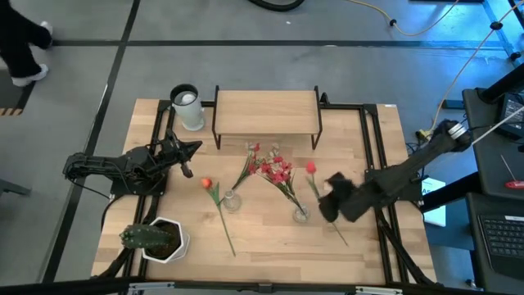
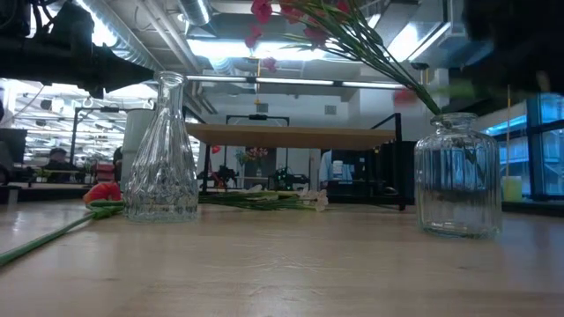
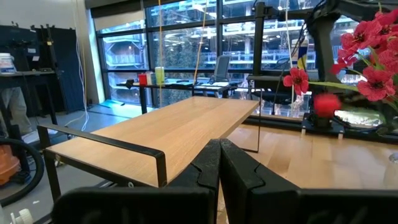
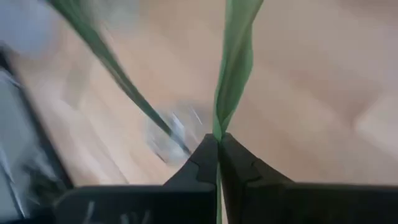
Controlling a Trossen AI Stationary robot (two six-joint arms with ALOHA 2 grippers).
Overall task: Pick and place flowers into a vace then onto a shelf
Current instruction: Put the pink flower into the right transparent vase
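The right gripper (image 4: 218, 142) holds its jaws clamped on a red tulip's stem (image 4: 235, 62) beside the ribbed vase (image 1: 301, 215) — the left gripper (image 3: 219, 149), jaws closed and empty, waits near the shelf (image 1: 266, 111).

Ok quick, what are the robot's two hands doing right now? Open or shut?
Left gripper: shut, holding nothing, near the shelf.
Right gripper: shut on the red tulip's stem, beside the jar-shaped vase.

The right wrist view is smeared — the glass vase (image 4: 171, 134) beneath the green stem (image 4: 233, 62) barely reads.
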